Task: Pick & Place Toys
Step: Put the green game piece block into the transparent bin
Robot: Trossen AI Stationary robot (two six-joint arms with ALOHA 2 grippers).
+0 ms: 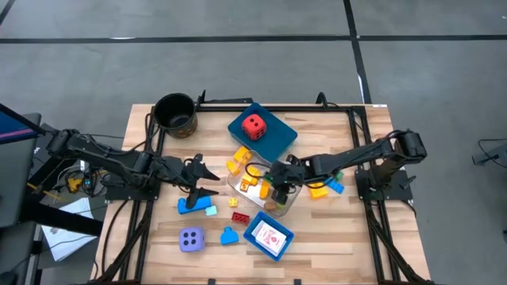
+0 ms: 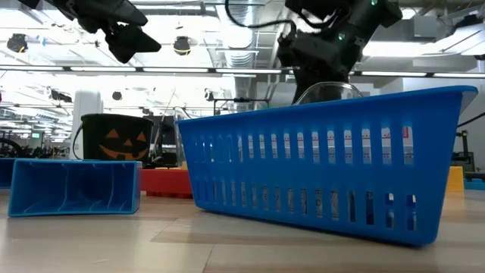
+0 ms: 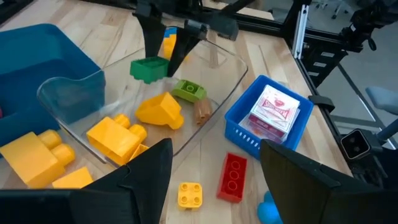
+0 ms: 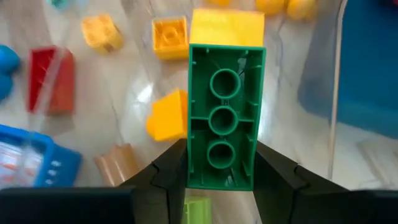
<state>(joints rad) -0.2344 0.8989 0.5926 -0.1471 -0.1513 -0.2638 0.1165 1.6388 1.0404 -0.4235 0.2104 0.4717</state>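
Observation:
My right gripper (image 1: 279, 188) is shut on a dark green brick (image 4: 225, 118) above a clear tray (image 1: 255, 190). The tray holds several yellow bricks (image 3: 118, 137), a light green brick (image 3: 188, 91) and a tan piece (image 3: 202, 111). The held brick also shows in the left wrist view (image 3: 149, 68). My left gripper (image 1: 207, 179) is open and empty, left of the tray, above a blue brick (image 1: 194, 205). A red brick (image 3: 233, 177) and a small yellow brick (image 3: 189, 194) lie on the table. A red die (image 1: 253, 125) sits on a blue tray (image 1: 277, 141). A lavender die (image 1: 191, 239) lies near the front. My right gripper pinches the green brick by its two long sides (image 4: 193, 168), near one end, between its two fingers (image 4: 165, 177). The fingers come from above, pointing down. The brick's hollow underside faces the wrist camera. It is lifted clear above the clear tray.
A small blue basket (image 1: 268, 236) holding white red-printed cards (image 3: 273, 112) stands at the front. A dark round pot (image 1: 176, 113) stands at the back left. Yellow and blue bricks (image 1: 323, 190) lie right of the clear tray, and a blue piece (image 1: 230, 235) lies beside the basket.

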